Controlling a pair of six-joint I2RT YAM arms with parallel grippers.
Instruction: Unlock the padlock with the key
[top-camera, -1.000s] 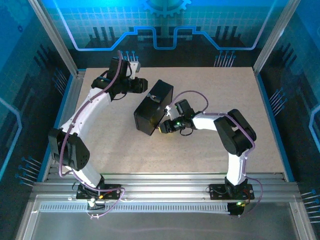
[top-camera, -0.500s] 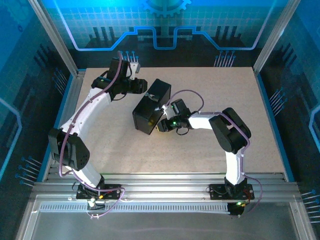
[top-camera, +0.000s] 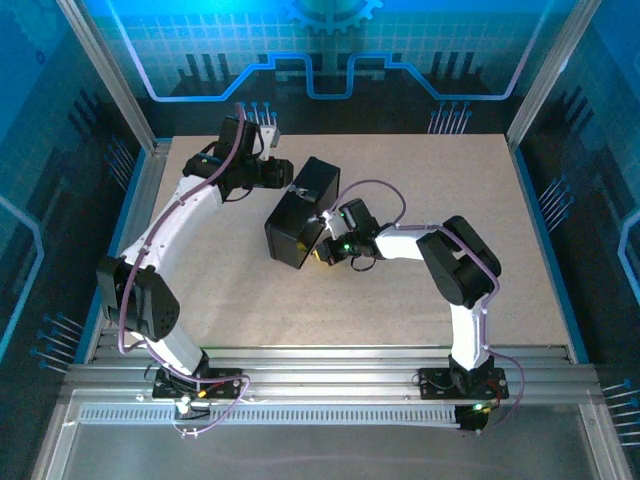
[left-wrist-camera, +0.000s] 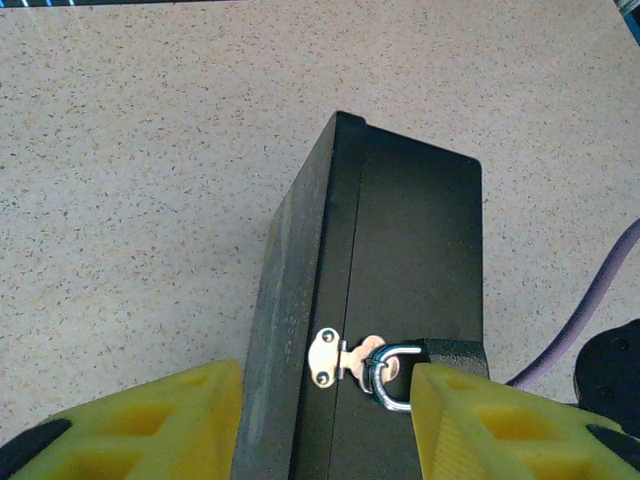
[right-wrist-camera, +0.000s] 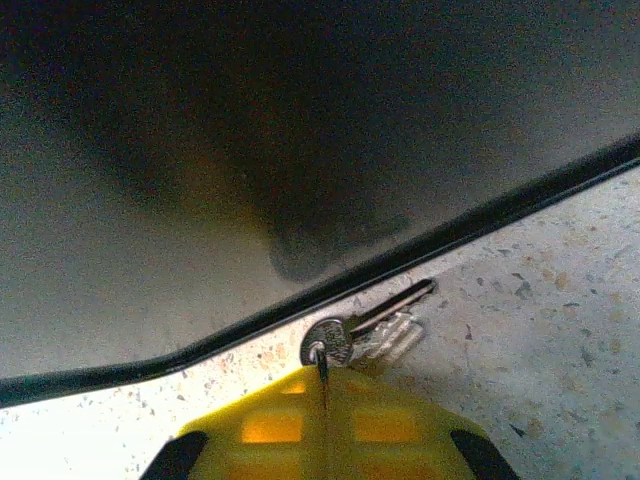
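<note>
A black box (top-camera: 303, 212) lies slanted in the middle of the table. In the left wrist view a silver hasp (left-wrist-camera: 335, 357) joins its lid and body, and the padlock (left-wrist-camera: 455, 352) hangs from it by a steel shackle. My left gripper (left-wrist-camera: 325, 405) hovers open over that end of the box (left-wrist-camera: 400, 230), its right finger covering part of the padlock. My right gripper (right-wrist-camera: 322, 378) sits low on the table against the box's side (right-wrist-camera: 300, 150). It is shut, with the head of the small silver key (right-wrist-camera: 345, 335) pinched at its fingertips.
A purple cable (left-wrist-camera: 590, 300) from the right arm runs beside the box. Speckled beige table (top-camera: 470, 190) lies open to the right and in front of the box. Aluminium frame posts (top-camera: 105, 70) and rails edge the table.
My right gripper has slid a little left toward the box and closed its fingers at the key. The box has shifted slightly left. The left arm has stayed still.
</note>
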